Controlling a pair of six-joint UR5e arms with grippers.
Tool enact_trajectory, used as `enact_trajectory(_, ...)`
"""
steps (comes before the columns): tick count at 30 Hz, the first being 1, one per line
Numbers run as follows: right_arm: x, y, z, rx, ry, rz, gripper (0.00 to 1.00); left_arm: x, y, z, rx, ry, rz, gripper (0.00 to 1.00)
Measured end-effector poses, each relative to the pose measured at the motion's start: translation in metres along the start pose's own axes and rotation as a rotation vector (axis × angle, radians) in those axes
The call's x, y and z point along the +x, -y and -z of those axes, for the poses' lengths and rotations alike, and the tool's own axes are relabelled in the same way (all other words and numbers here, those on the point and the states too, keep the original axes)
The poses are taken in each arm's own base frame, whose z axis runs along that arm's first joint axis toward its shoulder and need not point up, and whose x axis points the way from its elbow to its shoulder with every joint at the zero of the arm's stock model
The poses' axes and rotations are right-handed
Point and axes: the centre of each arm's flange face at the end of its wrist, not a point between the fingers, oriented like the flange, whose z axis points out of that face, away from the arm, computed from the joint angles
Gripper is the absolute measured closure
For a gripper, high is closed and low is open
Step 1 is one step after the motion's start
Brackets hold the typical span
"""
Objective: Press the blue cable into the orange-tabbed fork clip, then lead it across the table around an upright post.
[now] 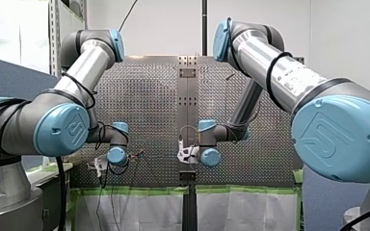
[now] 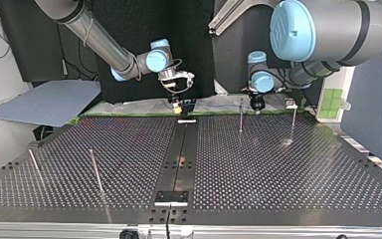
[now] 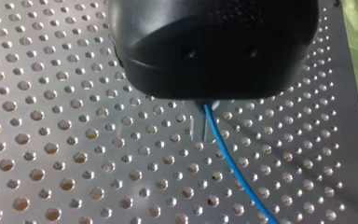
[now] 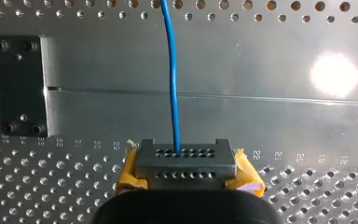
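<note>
While both arms worked at the top view's far edge of the perforated metal table [image 2: 278,174], my right gripper [image 4: 186,173] had its yellow-padded fingers [image 4: 131,176] clamped on a dark block with rows of holes at the end of the thin blue cable [image 4: 172,70], which ran straight ahead. My left gripper [image 3: 204,119], black-bodied, pinched the same cable, the rest trailing over the holes.

The middle of the table [image 2: 278,174] lies open. Near its far edge, at the top view's right, two upright posts [image 2: 240,115] stand in the way; two thin rods [image 2: 96,171] stand at the left
</note>
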Motion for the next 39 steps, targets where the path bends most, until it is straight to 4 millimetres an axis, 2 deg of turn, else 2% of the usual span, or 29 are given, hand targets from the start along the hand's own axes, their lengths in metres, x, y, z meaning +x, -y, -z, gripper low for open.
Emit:
enact_trajectory(1, 0.0, 0.0, 0.0, 0.0, 0.0, 0.0, 1.0, 0.0, 0.0, 0.0, 0.0, -0.001, 0.0, 0.8)
enact_trajectory(2, 0.0, 0.0, 0.0, -0.001, 0.0, 0.0, 1.0, 0.0, 0.0, 0.0, 0.002, -0.002, 0.001, 0.8)
enact_trajectory(3, 0.0, -0.001, 0.0, -0.001, 0.001, 0.0, 1.0, 0.0, 0.0, 0.0, 0.004, -0.002, 0.001, 0.71)
enact_trajectory(4, 0.0, -0.001, 0.0, -0.001, 0.001, 0.0, 1.0, 0.0, 0.0, 0.0, 0.01, -0.004, 0.002, 0.67)
enact_trajectory(5, 0.0, -0.001, 0.0, -0.002, 0.001, 0.0, 1.0, 0.0, 0.0, -0.001, 0.015, -0.005, 0.002, 0.67)
enact_trajectory(6, 0.0, -0.001, 0.0, -0.002, 0.001, 0.0, 1.0, 0.0, 0.0, -0.001, 0.019, -0.007, 0.003, 0.51)
enact_trajectory(7, 0.0, -0.002, 0.0, -0.002, 0.001, 0.0, 1.0, 0.0, 0.0, 0.0, 0.023, -0.011, 0.005, 0.29)
enact_trajectory(8, 0.0, -0.002, 0.0, -0.003, 0.001, 0.0, 1.0, 0.001, 0.0, 0.0, 0.023, -0.014, 0.006, 0.29)
enact_trajectory(9, 0.0, -0.002, 0.0, -0.003, 0.002, 0.0, 1.0, 0.001, -0.001, 0.0, 0.02, -0.019, 0.007, 0.13)
enact_trajectory(10, 0.0, -0.002, 0.0, -0.003, 0.002, 0.0, 1.0, 0.002, -0.002, 0.001, 0.013, -0.026, 0.009, 0.04)
enact_trajectory(12, 0.0, -0.003, -0.001, -0.004, 0.002, 0.0, 1.0, 0.003, -0.005, 0.002, -0.004, -0.038, 0.009, 0.0)
enact_trajectory(18, -0.001, -0.004, -0.001, -0.006, 0.003, -0.001, 1.0, 0.006, -0.01, 0.008, -0.054, -0.071, 0.001, 0.0)
enact_trajectory(23, -0.002, -0.005, -0.001, -0.006, 0.005, 0.0, 1.0, 0.011, -0.008, 0.015, -0.032, -0.085, -0.002, 0.0)
enact_trajectory(27, -0.002, -0.005, -0.001, -0.005, 0.006, 0.0, 1.0, 0.006, -0.005, 0.022, 0.005, -0.072, 0.004, 0.0)
enact_trajectory(34, -0.003, -0.005, -0.001, -0.005, 0.007, -0.003, 1.0, -0.009, 0.003, 0.045, 0.083, -0.052, 0.016, 0.0)
enact_trajectory(39, -0.004, -0.005, -0.001, -0.004, 0.007, -0.002, 1.0, -0.001, 0.0, 0.065, 0.091, -0.097, 0.009, 0.0)
